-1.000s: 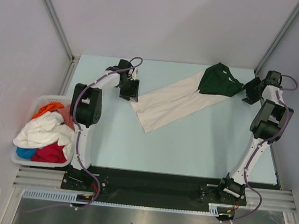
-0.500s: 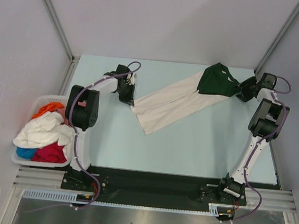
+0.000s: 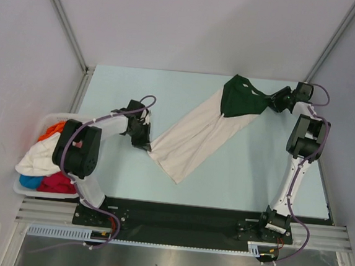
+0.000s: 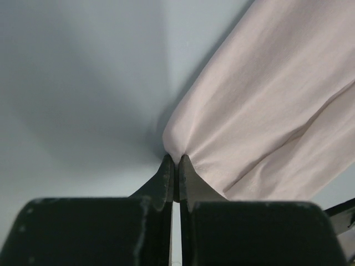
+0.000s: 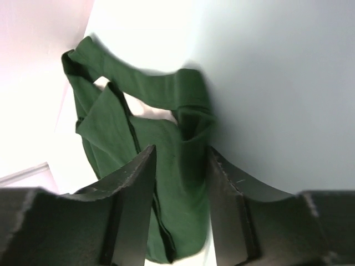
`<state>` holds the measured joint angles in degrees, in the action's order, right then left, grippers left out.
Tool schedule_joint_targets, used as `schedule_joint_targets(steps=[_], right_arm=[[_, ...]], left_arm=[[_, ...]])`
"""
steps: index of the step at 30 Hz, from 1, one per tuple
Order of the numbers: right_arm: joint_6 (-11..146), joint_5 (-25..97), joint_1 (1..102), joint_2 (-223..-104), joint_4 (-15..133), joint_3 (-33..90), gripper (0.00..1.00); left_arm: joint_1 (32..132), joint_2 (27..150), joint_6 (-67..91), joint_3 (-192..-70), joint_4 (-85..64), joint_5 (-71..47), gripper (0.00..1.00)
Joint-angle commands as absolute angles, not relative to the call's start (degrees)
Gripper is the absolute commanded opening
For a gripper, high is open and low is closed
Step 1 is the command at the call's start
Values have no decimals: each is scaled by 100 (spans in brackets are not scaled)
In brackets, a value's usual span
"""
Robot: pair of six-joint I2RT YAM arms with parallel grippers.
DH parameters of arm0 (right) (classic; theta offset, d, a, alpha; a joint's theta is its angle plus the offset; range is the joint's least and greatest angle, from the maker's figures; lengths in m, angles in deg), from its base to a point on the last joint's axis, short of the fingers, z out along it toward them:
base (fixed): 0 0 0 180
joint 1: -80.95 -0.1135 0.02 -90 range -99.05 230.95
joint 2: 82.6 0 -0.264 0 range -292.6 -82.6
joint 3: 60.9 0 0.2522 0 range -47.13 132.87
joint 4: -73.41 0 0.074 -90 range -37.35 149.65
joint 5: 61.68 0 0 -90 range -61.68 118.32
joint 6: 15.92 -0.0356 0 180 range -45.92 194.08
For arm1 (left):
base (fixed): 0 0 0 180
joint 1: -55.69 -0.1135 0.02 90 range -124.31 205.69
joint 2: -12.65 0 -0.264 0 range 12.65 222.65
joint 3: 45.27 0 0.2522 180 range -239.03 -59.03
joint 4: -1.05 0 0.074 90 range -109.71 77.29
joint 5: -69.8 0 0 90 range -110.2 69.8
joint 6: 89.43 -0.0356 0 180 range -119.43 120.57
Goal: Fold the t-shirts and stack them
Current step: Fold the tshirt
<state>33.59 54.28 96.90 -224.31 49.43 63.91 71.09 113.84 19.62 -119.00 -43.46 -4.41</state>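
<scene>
A cream-white t-shirt (image 3: 196,134) with dark green shoulders and sleeves (image 3: 239,100) lies stretched diagonally across the pale blue table (image 3: 261,171). My left gripper (image 3: 144,144) is shut on its lower hem corner; the left wrist view shows the cream cloth (image 4: 260,105) pinched between the closed fingertips of this gripper (image 4: 173,160). My right gripper (image 3: 274,103) is at the far right, by the green sleeve. In the right wrist view the gripper (image 5: 180,152) stands open, its jaws apart with the green sleeve (image 5: 177,183) between them. More t-shirts (image 3: 46,156), white, orange, red and blue, are heaped in a basket.
The white plastic basket (image 3: 47,120) sits off the table's left edge beside the left arm's base. Grey walls and metal frame posts (image 3: 326,49) close in the table at the back and sides. A black rail (image 3: 182,217) runs along the near edge.
My left gripper closed on the hem and drew it toward the near edge, pulling the whole shirt along. My right gripper moved left onto the green sleeve and its jaws narrowed.
</scene>
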Motion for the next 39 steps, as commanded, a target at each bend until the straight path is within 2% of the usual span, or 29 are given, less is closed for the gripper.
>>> schedule_joint_targets(steps=[1, 5, 6, 9, 24, 33, 39], right_arm=[[3208, 5206, 9405, -22744, 4910, 6431, 42], [3119, 5196, 9282, -22955, 5025, 6658, 28], [3119, 5179, 9247, -23007, 5007, 6729, 16], [2987, 5126, 9150, -23122, 5182, 6852, 0], [2267, 5205, 8597, -24132, 5903, 8425, 0], [1670, 5056, 8210, -24607, 6905, 8725, 0], [1230, 4845, 7974, -25152, 6985, 9470, 0]], left_arm=[[7257, 10846, 2394, -11319, -4287, -298, 0], [7292, 10512, 2649, -10861, -3997, -149, 0], [7327, 10459, 2763, -10773, -3944, -131, 0], [7476, 10222, 2983, -10492, -3741, -78, 0], [8785, 8895, 4591, -8884, -2608, -121, 0], [9612, 8507, 5225, -8663, -2054, -324, 0], [9998, 8639, 5427, -8575, -1791, -298, 0]])
